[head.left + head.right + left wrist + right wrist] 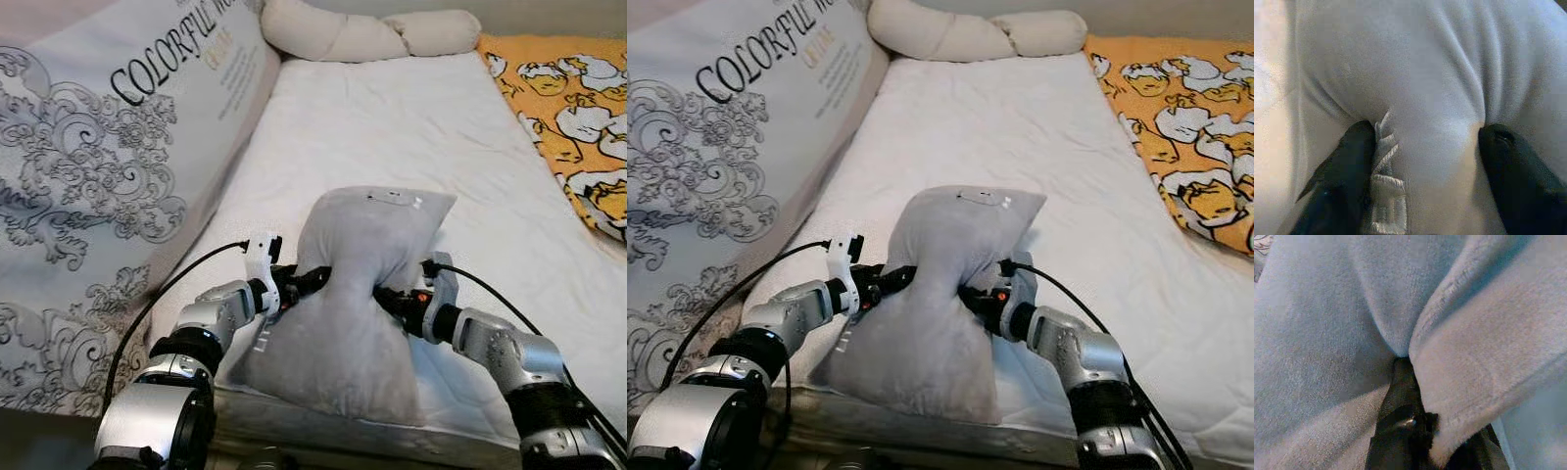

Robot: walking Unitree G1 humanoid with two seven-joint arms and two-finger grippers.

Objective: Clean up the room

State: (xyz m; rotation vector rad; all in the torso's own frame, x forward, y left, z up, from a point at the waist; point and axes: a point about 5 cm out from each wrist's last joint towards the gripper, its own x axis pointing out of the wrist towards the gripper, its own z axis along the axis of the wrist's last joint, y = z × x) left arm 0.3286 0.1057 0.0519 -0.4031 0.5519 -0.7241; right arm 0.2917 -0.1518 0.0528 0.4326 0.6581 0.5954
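Note:
A grey plush pillow (364,323) stands at the near edge of the white mattress (392,117), pinched in at its waist. My left gripper (315,280) presses into its left side, and in the left wrist view the two black fingers (1347,186) grip a bulge of grey fabric (1425,98) with embroidered stitching. My right gripper (389,295) digs in from the right side. In the right wrist view one finger (1400,401) is buried in a fold of the pillow (1327,333). Only the right gripper is shut on the pillow; the left one's fingers are wide apart.
A large white cushion (98,147) with grey scrollwork and lettering leans along the left side. A beige bolster (362,34) lies at the far end of the bed. An orange blanket with a duck print (578,108) covers the right side.

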